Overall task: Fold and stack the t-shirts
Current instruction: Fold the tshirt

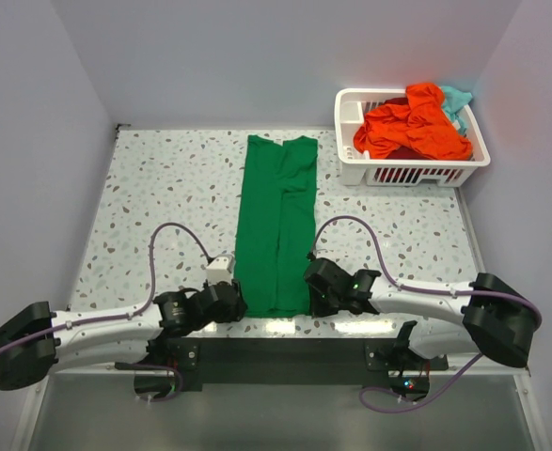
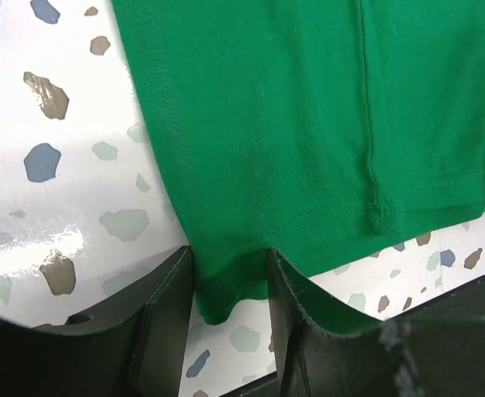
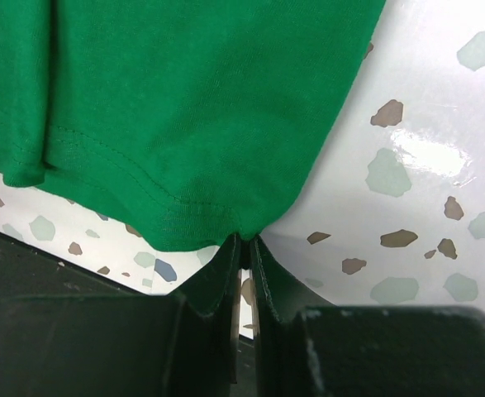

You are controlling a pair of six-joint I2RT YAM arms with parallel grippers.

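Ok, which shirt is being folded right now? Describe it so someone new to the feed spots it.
On the speckled table, look at the middle, running back from the near edge. The green t-shirt lies flat there, folded into a long narrow band. It alone is on the tabletop; the orange-red shirt and teal one are heaped in the white basket far right.

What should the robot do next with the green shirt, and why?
Probably close the left gripper on the near hem of the shirt. Its jaws stand apart with one corner between them, while the right gripper is pinched shut on the other corner. With both corners held, the arms could fold the strip away from them.
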